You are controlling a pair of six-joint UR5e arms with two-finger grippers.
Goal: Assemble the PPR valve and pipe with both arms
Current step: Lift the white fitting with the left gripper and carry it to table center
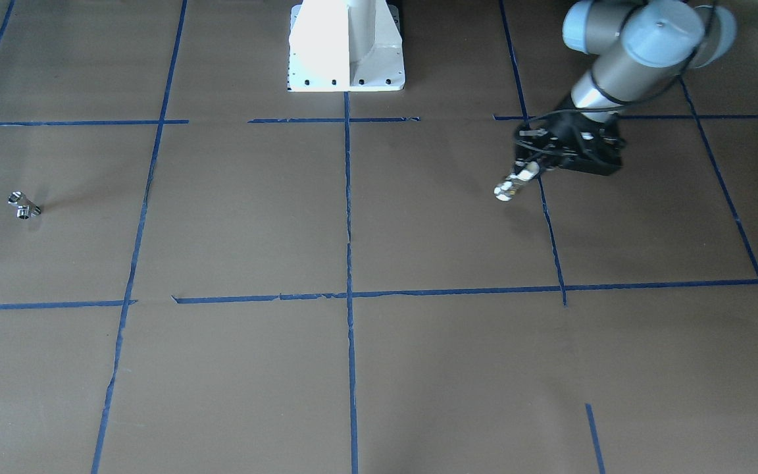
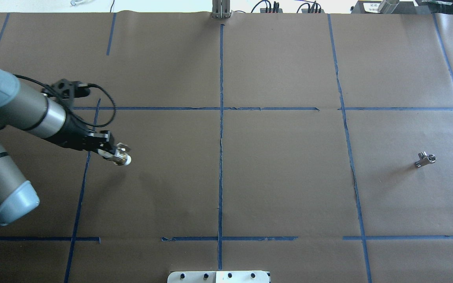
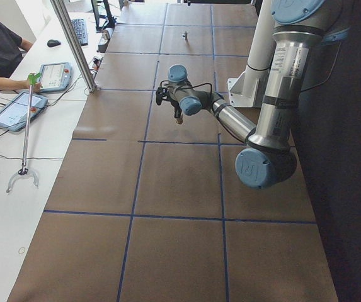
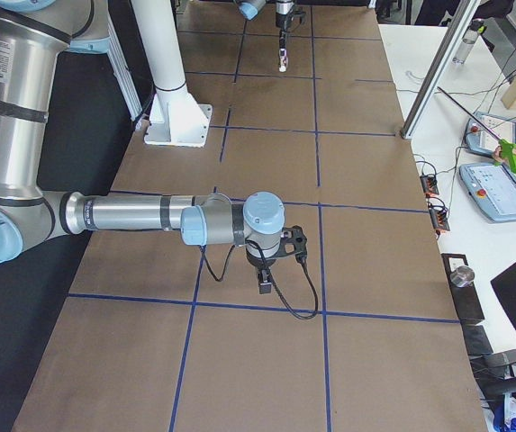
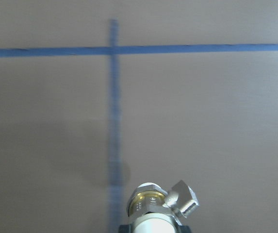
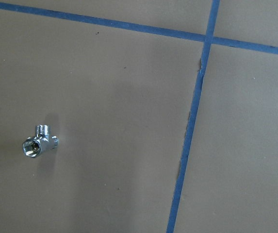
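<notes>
My left gripper [image 1: 525,171] is shut on the PPR valve [image 1: 508,187] and holds it above the table, pointing down at a slant. The valve's white end, brass ring and chrome lever show in the left wrist view [image 5: 154,208] and in the overhead view [image 2: 122,158]. The chrome pipe fitting [image 1: 24,205] lies alone on the brown paper on the far side of the table [image 2: 425,159]. It shows at the left of the right wrist view [image 6: 39,143]. My right gripper [image 4: 265,277] hangs above the table in the exterior right view only; I cannot tell whether it is open or shut.
The white robot base [image 1: 346,49] stands at the table's middle edge. Blue tape lines [image 2: 221,129] divide the brown paper into squares. An aluminium post [image 3: 73,44] and operators' tablets [image 3: 15,110] stand beside the table.
</notes>
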